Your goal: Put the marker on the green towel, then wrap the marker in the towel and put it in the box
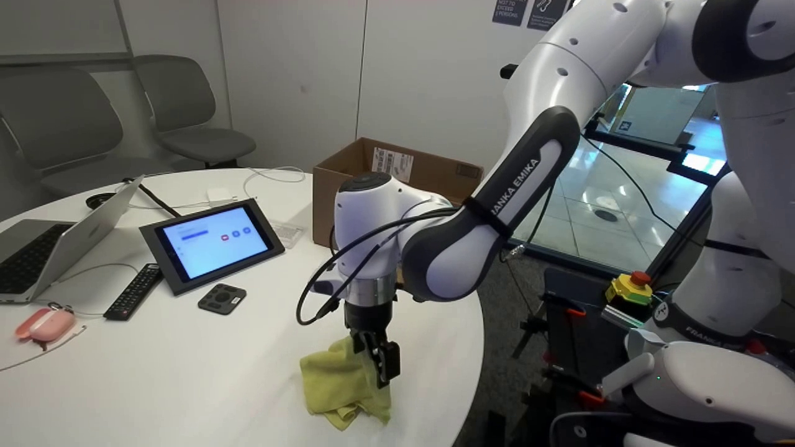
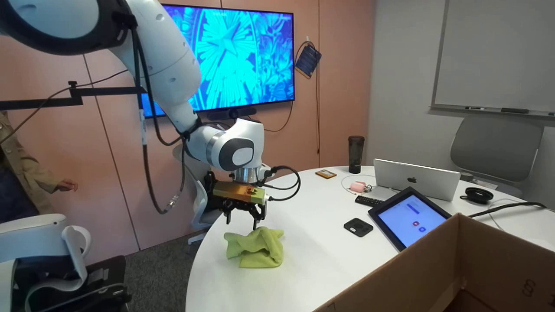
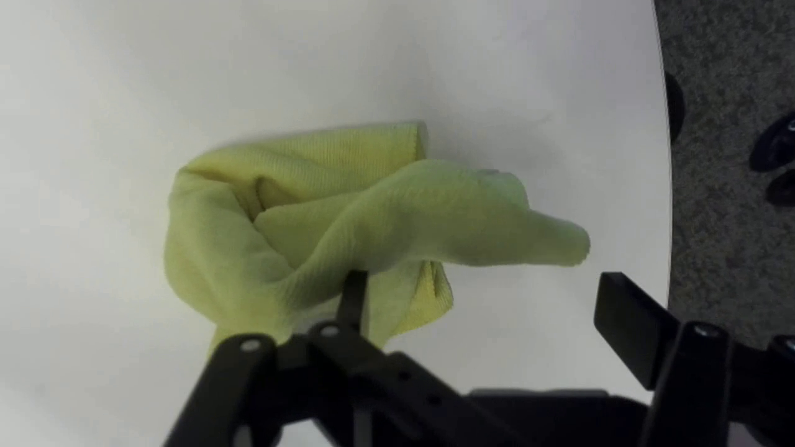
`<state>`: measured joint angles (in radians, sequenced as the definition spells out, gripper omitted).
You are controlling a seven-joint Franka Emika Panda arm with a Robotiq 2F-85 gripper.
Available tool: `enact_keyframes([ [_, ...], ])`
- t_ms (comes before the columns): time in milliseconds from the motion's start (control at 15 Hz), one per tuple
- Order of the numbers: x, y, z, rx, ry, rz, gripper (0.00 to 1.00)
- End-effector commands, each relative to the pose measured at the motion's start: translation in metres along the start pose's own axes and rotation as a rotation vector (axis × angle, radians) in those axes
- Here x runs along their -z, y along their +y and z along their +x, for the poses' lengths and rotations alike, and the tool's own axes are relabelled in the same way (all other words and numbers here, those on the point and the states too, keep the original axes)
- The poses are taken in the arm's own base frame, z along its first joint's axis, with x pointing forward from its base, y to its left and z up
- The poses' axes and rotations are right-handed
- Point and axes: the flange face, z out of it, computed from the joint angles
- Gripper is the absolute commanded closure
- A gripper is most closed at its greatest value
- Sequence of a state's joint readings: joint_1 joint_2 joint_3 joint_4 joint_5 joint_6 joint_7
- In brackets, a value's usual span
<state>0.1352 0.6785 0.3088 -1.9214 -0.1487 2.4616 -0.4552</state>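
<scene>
Above the green towel [image 2: 259,253] hangs the end effector [image 2: 241,222], jaws wide apart, holding nothing; the towel's raised fold [image 3: 447,214] — marker unseen, likely inside — runs roughly along their spread; in an exterior view the box [image 2: 420,275] stands well right of the towel.

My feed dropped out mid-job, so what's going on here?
The robot's gripper is at the green towel, jaws open and holding nothing; whether it touches the towel is hard to tell. The towel lies bunched and folded on the white table, near the edge. No marker shows on or beside it; it may be inside the folds. The cardboard box stands open, and the towel is not in it yet.
</scene>
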Motion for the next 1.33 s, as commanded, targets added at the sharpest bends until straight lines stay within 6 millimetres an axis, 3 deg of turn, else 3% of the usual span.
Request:
enact_keyframes([
  [0, 0.04, -0.011, -0.015, -0.101, 0.049, -0.034, 0.0],
  [200, 0.049, -0.012, -0.01, -0.235, 0.093, -0.038, 0.0],
  [400, 0.04, -0.009, 0.0, -0.397, 0.119, -0.026, 0.0],
  [800, -0.005, -0.006, 0.019, -0.697, 0.151, -0.082, 0.0],
  [1267, -0.065, 0.012, 0.027, -0.989, 0.136, -0.22, 0.0],
])
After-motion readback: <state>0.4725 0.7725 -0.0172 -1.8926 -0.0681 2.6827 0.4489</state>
